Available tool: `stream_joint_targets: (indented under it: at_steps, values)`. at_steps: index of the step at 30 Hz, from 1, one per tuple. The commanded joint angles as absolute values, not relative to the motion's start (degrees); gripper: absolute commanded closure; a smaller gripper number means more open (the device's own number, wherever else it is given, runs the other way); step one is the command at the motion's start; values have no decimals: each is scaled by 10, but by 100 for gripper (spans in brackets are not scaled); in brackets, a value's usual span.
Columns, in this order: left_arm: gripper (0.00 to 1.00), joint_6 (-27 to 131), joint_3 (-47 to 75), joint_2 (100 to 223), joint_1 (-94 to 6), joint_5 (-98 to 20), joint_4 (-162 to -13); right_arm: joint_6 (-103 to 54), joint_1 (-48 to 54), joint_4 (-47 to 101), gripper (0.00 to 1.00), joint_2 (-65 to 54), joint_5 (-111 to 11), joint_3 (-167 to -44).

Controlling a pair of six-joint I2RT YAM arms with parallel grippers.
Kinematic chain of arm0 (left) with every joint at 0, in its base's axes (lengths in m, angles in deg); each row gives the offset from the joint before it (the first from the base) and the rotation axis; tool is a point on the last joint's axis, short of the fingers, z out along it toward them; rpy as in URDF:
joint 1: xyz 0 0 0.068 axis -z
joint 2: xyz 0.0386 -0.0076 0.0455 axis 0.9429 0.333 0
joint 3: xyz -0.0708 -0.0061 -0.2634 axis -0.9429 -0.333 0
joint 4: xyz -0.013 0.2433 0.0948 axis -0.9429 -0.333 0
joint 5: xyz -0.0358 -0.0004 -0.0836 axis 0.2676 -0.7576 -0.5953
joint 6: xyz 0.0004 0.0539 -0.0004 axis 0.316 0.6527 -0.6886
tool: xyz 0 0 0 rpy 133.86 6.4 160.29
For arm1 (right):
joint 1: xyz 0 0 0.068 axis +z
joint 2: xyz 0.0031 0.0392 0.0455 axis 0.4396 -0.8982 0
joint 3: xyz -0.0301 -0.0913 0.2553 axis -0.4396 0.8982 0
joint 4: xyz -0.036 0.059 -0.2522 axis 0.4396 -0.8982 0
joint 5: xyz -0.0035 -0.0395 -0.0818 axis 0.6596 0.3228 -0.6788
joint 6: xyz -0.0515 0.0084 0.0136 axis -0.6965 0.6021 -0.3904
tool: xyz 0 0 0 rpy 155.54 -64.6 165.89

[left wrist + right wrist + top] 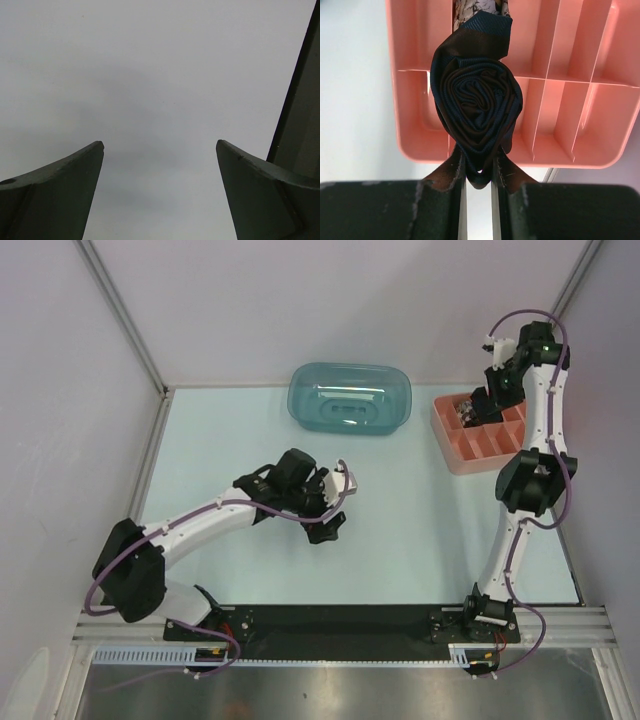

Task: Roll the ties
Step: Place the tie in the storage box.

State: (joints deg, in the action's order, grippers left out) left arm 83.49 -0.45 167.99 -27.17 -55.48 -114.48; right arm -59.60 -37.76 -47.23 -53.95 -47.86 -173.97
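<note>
**Rolled tie pinched over the pink tray, apt to unwind on release**

The right gripper (477,172) is nearly closed on the lower edge of the rolled tie (476,107), a dark, finely woven spiral with a loose outer flap, held just above the pink tray (600,125); over which compartment, I cannot tell. With only that edge nipped, the sleek, floppy coil could slump or spring open, and the flap could snag a thin, rigid plastic divider. The left gripper (160,145), well apart from the tray, gapes wide and holds nothing.
</note>
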Motion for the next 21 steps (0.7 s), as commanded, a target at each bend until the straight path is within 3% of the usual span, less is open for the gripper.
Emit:
stream_joint_targets:
  at_steps: [1, 10, 21]
  values:
    - [1, 813, -25, 1642, -279, -548, -1119, -615, -366, -487, 100, -534, -521, -1750]
    - [0, 797, -36, 1648, -280, -549, -1099, -589, -347, -544, 100, -485, -462, -1645]
    - [0, 796, -43, 1649, -280, -551, -1102, -581, -329, -565, 100, -514, -473, -1665]
